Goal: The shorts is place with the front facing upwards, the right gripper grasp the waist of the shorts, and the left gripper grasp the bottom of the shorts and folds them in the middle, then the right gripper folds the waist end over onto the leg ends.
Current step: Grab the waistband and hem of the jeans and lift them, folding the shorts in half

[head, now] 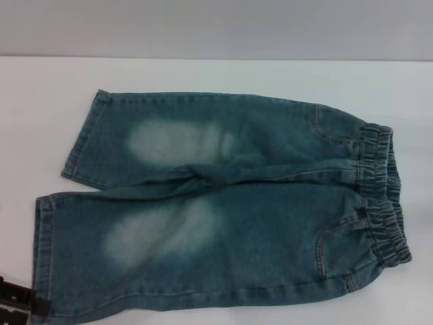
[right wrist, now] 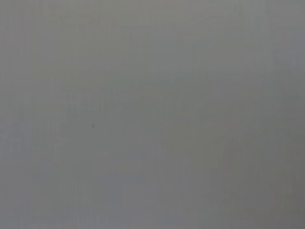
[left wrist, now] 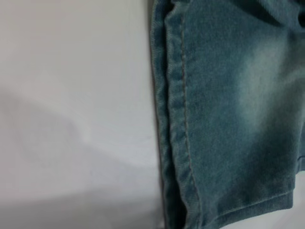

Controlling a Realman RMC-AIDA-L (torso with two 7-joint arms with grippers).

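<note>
The shorts (head: pixel 223 203) lie spread flat across the middle of the head view on a white tabletop (head: pixel 203 74), front side up, unfolded. The waist (head: pixel 382 196) (a darker, puckered elastic band) sits at the right of the frame, and the two legs run out toward the left. The leg ends (head: pixel 42 257) lie at the left side, the upper leg's hem higher and set a little further right, the lower leg's hem reaching the lower left of the frame. Pale faded patches mark both thighs, and a pocket seam curves near the waist on each half.

At the lower left corner of the head view a small black part of the left hand (head: pixel 17 298) shows, just beside the lower leg's hem; whether its fingers are spread or pressed together cannot be told. The left wrist view shows that hem (left wrist: pixel 176 129) close up, a stitched denim edge running down the frame beside bare tabletop.

The right wrist view shows only a plain grey surface.
</note>
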